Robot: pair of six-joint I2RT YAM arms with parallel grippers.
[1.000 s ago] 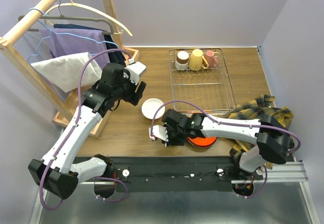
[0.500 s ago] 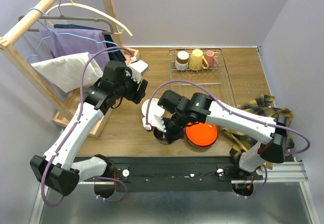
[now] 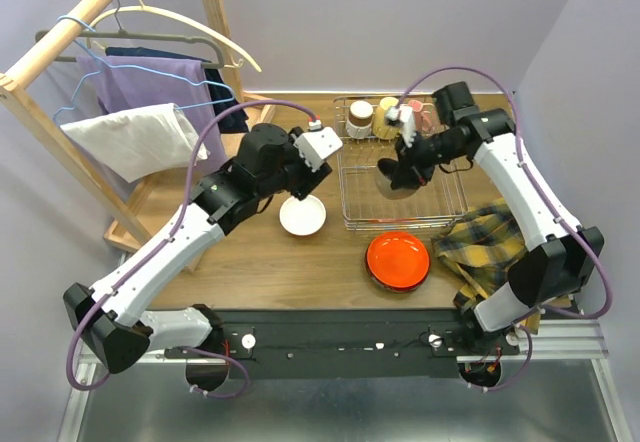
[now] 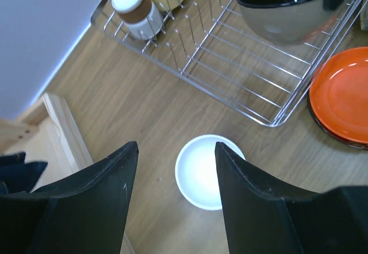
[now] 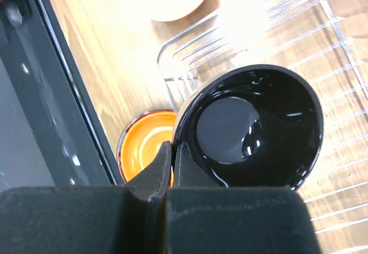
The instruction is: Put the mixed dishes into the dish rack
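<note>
My right gripper (image 3: pixel 405 158) is shut on the rim of a black bowl (image 3: pixel 393 177), holding it above the middle of the silver wire dish rack (image 3: pixel 444 176). In the right wrist view the fingers (image 5: pixel 172 148) pinch the bowl's rim (image 5: pixel 253 127). My left gripper (image 3: pixel 300 186) is open and empty above a white bowl (image 3: pixel 302 216) on the table; in the left wrist view the bowl (image 4: pixel 201 170) lies between the open jaws (image 4: pixel 176 148). An orange-red bowl (image 3: pixel 397 260) sits near the front edge. Three mugs (image 3: pixel 387 118) stand at the rack's back.
A plaid cloth (image 3: pixel 500 242) lies right of the orange-red bowl. A wooden clothes rack with hangers and its tray (image 3: pixel 130 224) fills the left side. The rack's near rim (image 4: pixel 241 107) ends just right of the white bowl.
My right arm lifted the black bowl from the near edge beside the orange-red bowl and carried it back over the rack. My left gripper moved right, over the white bowl.
</note>
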